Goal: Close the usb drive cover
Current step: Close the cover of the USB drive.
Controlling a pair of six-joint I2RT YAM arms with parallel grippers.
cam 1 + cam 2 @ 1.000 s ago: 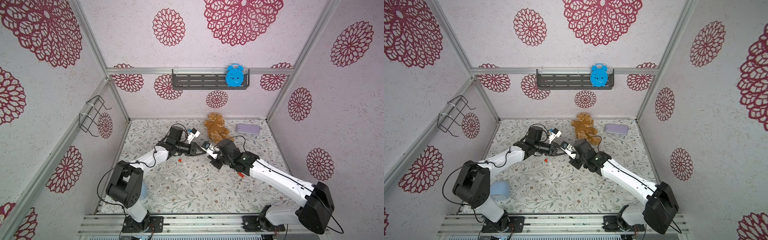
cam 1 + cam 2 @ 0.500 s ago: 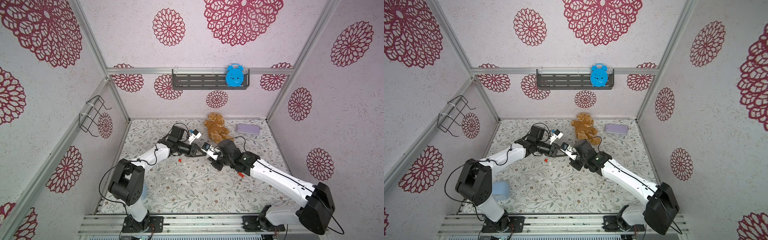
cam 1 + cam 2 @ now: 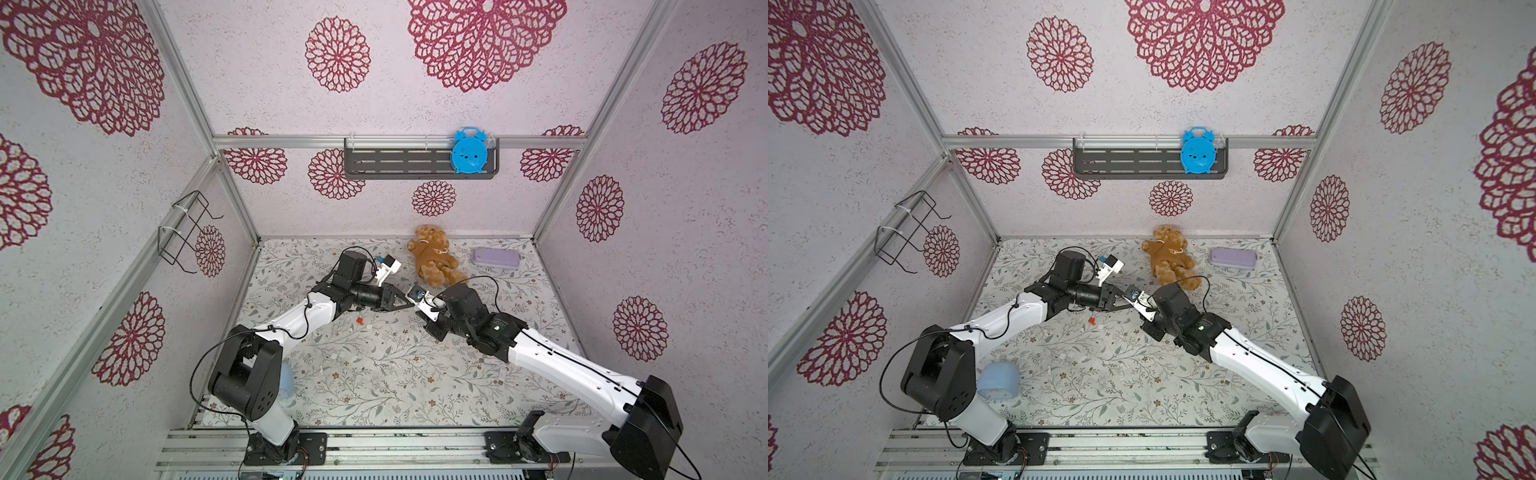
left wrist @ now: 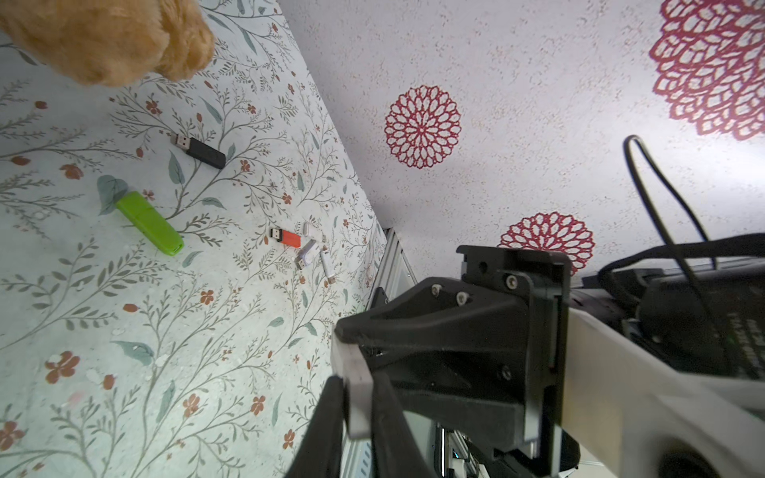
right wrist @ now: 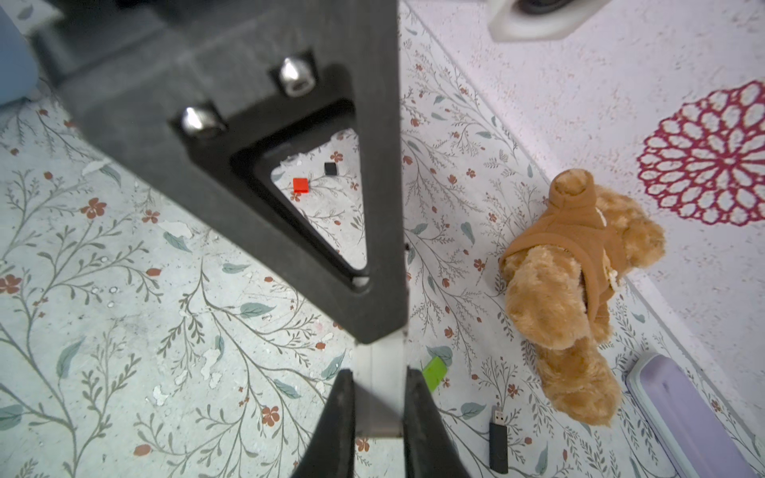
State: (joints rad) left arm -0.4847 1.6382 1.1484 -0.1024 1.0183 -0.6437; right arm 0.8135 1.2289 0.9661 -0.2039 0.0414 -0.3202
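Observation:
A white usb drive (image 4: 357, 372) hangs in mid-air above the middle of the table, held from both ends. My left gripper (image 4: 358, 387) is shut on one end, its fingers tight against the white body. My right gripper (image 5: 378, 374) is shut on the other end of the usb drive (image 5: 378, 358). The two meet tip to tip in both top views, left gripper (image 3: 405, 304) facing right gripper (image 3: 420, 309). Where the cover ends on the white body I cannot tell. The drive itself is hidden by the fingers in the top views.
On the table lie a black drive (image 4: 198, 150), a green drive (image 4: 149, 222), a red drive (image 4: 285, 238), small white pieces (image 4: 310, 252), a red cap (image 5: 300, 185) and a black cap (image 5: 330, 168). A teddy bear (image 3: 434, 259) and purple case (image 3: 496, 257) sit at the back; a blue cup (image 3: 998, 380) front left.
Both grippers stay tip to tip over the middle of the table. The arms have shifted only slightly.

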